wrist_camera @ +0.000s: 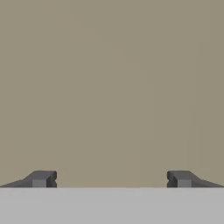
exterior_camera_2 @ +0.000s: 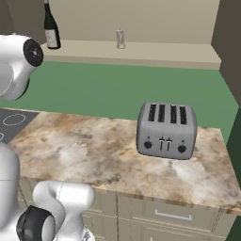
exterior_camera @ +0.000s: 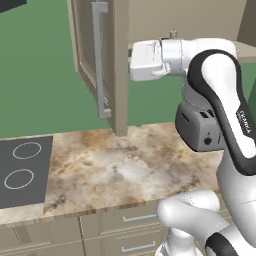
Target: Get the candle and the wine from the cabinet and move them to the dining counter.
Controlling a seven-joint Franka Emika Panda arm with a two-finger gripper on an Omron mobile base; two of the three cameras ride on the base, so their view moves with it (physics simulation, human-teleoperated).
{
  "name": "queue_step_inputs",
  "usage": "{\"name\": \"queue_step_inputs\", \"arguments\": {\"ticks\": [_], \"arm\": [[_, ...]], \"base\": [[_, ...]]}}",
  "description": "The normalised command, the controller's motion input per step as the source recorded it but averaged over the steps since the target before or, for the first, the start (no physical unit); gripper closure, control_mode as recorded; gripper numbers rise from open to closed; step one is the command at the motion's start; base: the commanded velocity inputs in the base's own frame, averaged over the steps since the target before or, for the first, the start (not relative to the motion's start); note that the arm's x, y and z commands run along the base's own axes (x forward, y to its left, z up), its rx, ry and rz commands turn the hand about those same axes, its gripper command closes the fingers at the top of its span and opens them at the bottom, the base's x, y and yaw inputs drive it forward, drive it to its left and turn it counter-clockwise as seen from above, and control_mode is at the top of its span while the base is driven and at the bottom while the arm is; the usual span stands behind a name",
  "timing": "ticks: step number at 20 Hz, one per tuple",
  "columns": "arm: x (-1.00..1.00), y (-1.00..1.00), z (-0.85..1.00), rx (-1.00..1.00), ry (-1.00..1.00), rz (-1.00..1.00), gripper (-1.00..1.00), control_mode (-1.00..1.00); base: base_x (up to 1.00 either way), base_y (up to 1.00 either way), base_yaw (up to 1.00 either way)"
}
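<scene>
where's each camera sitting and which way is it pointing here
Left base view: behind the arm to its left, facing the open cabinet door, cooktop and worktop; arm rises lower right.
Right base view: behind to its right, facing the toaster, wine and candle on the cabinet shelf; arm lower left.
Hand view: on the hand, facing a plain beige surface; gripper open.
Both base views share the worktop and cooktop.

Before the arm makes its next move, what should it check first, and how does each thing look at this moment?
1. Cabinet door open: ok.
2. Gripper fingers apart, nothing between them: ok.
3. Wine upright on the shelf: ok.
4. Candle upright, standing apart from the wine: ok.
5. Gripper lined up with either item: cannot tell; the hand view faces plain beige.
6. Toaster well below the shelf: ok.
</scene>
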Motion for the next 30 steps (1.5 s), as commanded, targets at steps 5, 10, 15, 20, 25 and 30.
{"name": "queue_step_inputs", "arguments": {"ticks": [5,10,15,20,25,30], "arm": [[0.00,0.39,0.00,0.00,0.03,-0.10,-1.00,-1.00],[0.00,0.38,0.00,0.00,0.01,-0.08,-1.00,-1.00],[0.00,0.49,0.00,-0.03,0.00,-0.10,-1.00,-1.00],[0.00,0.52,0.00,-0.03,0.00,-0.11,-1.00,-1.00],[0.00,0.22,0.00,-0.01,0.00,-0.05,-1.00,-1.00],[-0.02,0.00,0.00,0.00,0.00,0.00,-1.00,-1.00]], "base": [[0.00,0.00,0.00],[0.00,0.00,0.00],[0.00,0.00,0.00],[0.00,0.00,0.00],[0.00,0.00,0.00],[0.00,0.00,0.00]]}}
